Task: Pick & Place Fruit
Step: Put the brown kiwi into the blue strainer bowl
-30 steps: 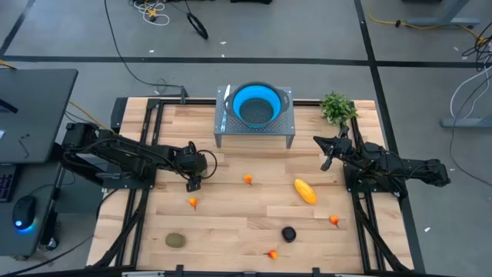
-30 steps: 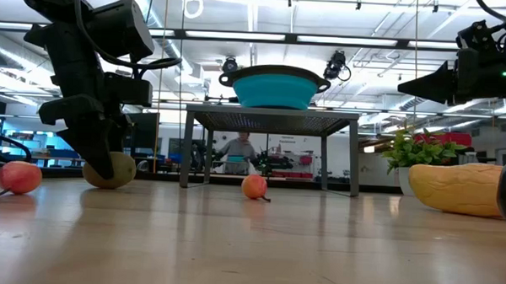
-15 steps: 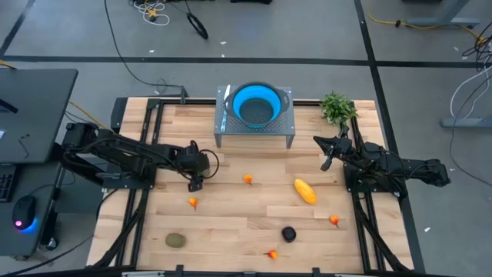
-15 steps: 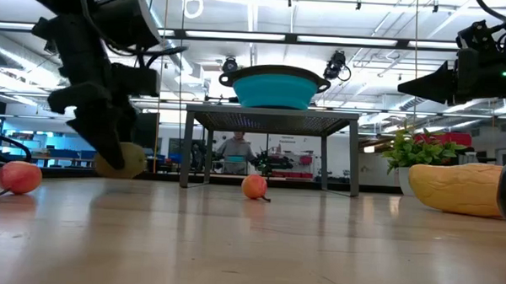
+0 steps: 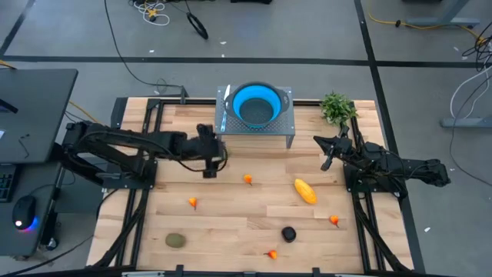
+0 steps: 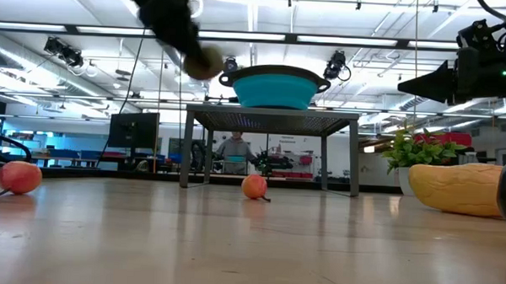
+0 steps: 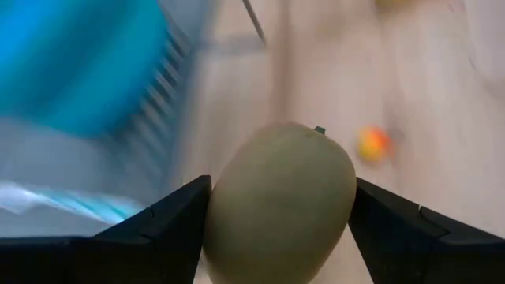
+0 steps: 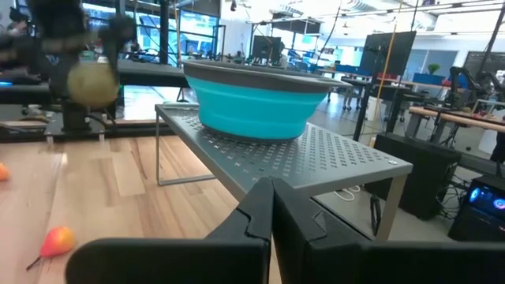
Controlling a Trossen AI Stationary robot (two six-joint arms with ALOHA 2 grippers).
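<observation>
While the right gripper point(image 5: 326, 160) waits with its jaws shut near the leafy plant point(image 5: 336, 107), the left gripper point(image 5: 209, 160) holds an olive-green fruit point(image 7: 280, 201) between widely spread jaws, raised off the surface point(image 5: 231, 223) just beside the blue bowl point(image 5: 254, 104) on its metal stand point(image 5: 284, 123).

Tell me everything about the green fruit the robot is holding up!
The green fruit is a dull olive oval with smooth, matte skin and a tiny dark stem nub at one end. The left gripper clamps it between its jaws, one dark finger pressing each side. It hangs in the air, well off the wooden table, about level with the rim of the blue bowl and just beside the metal stand holding that bowl. Nothing else touches it.
</observation>
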